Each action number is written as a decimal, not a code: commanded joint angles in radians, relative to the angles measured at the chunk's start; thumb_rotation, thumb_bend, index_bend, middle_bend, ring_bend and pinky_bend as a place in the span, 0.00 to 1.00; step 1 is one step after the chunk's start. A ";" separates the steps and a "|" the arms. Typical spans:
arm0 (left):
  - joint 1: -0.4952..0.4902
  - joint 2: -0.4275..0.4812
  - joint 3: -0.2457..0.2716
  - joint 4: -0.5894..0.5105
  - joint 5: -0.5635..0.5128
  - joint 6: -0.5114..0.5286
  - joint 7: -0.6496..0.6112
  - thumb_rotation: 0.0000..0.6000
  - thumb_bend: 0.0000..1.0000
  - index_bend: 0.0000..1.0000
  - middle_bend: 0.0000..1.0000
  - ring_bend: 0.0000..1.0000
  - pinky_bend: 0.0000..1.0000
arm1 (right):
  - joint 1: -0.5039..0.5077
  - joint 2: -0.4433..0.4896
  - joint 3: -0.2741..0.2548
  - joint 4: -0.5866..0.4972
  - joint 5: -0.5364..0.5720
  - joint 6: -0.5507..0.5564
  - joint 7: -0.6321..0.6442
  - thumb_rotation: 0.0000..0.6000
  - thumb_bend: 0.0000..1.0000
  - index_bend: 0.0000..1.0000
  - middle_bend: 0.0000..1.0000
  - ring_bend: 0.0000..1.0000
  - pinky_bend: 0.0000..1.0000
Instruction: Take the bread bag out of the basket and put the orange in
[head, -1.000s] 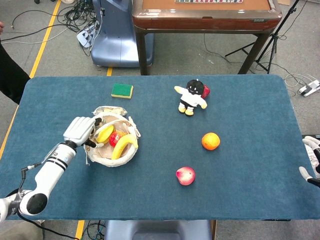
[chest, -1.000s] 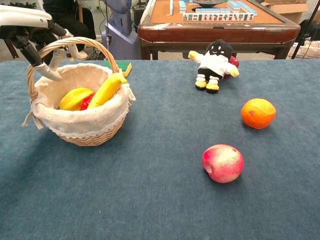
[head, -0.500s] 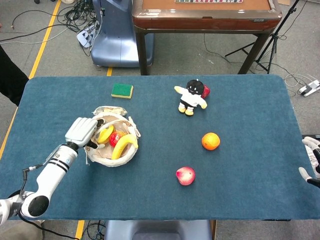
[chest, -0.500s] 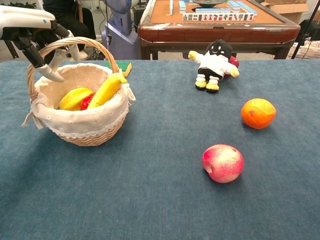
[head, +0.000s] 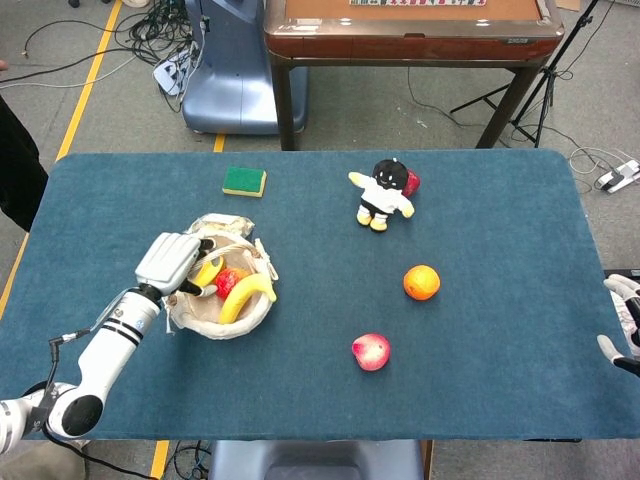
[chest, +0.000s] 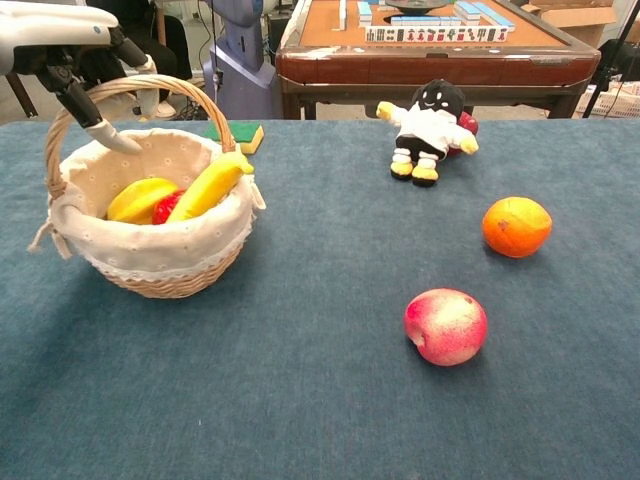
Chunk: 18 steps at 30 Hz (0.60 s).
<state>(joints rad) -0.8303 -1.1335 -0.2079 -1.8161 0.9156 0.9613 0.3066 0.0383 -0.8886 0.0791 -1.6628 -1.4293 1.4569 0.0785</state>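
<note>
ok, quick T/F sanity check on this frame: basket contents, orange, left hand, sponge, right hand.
1. The orange lies in the basket. False: it sits on the table, right of the basket.
2. The left hand is at the basket's handle side. True.
3. A banana lies in the basket. True.
4. The green sponge is in the basket. False: it lies on the table beyond it.
5. The right hand holds the apple. False: it is at the table's right edge, well apart.

One basket (chest: 150, 262), two bananas (chest: 208, 184) (chest: 140, 198), one orange (chest: 516, 227), one peach (chest: 445, 326), one sponge (head: 244, 181), one plush doll (chest: 430, 118).
</note>
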 joint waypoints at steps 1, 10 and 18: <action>0.005 -0.010 -0.001 0.006 0.014 0.011 -0.009 1.00 0.14 0.72 0.86 0.82 0.78 | -0.001 -0.001 0.000 0.001 0.001 0.000 0.002 1.00 0.26 0.20 0.21 0.15 0.36; 0.011 -0.030 -0.025 0.013 0.005 0.024 -0.053 1.00 0.14 0.79 0.93 0.87 0.82 | -0.003 -0.001 0.000 0.003 0.004 0.002 0.005 1.00 0.26 0.20 0.21 0.15 0.36; 0.023 -0.036 -0.093 -0.015 0.013 0.058 -0.156 1.00 0.14 0.84 0.97 0.91 0.86 | -0.009 -0.001 -0.001 0.004 0.002 0.010 0.010 1.00 0.25 0.20 0.21 0.15 0.36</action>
<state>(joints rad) -0.8092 -1.1696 -0.2821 -1.8204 0.9276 1.0187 0.1750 0.0289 -0.8898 0.0780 -1.6587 -1.4273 1.4668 0.0880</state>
